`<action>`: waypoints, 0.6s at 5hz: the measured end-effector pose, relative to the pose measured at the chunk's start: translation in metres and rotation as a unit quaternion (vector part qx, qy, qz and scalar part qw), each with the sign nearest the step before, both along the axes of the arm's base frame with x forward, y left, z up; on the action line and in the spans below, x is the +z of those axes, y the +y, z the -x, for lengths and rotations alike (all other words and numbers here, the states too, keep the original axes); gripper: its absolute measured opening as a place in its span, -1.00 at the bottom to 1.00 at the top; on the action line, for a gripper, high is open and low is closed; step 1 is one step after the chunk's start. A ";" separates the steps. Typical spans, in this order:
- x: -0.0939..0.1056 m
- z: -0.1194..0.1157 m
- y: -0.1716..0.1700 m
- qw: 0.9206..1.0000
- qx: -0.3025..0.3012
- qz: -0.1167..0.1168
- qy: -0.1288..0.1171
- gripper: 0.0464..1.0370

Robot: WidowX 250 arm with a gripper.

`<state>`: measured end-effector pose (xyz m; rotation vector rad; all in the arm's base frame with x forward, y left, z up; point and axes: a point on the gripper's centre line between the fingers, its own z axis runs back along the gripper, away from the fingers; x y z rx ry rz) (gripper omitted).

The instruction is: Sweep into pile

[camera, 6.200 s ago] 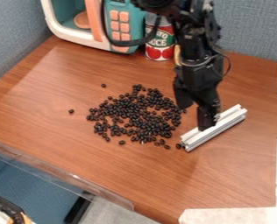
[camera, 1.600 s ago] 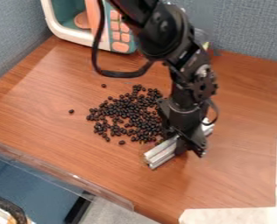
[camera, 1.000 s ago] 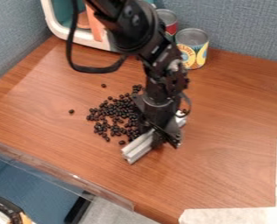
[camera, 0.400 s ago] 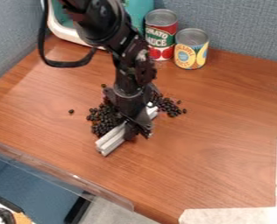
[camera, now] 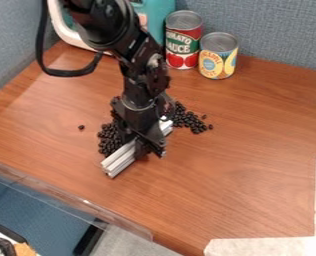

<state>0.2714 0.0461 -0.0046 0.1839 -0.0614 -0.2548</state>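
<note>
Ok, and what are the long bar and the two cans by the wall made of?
The bar looks like bare metal, maybe aluminium: silvery grey, with straight grooves. The red can and the yellow can seem to be metal too, with shiny grey rims and colourful labels, probably paper.

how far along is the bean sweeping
Partly done: many beans lie bunched along the left side of the metal bar. In hand: the tool holds that bar slantwise against the bunch. Left: a loose spread of beans past the bar's upper right end, and one lone bean out to the left, probably both need gathering in.
</note>
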 end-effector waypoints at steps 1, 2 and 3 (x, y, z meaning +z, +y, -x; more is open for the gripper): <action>0.012 0.001 -0.004 1.000 -0.002 0.003 -0.011 -0.33; 0.031 -0.004 -0.018 0.999 -0.026 0.003 -0.040 -0.33; 0.045 -0.007 -0.036 0.998 -0.042 -0.001 -0.052 -0.33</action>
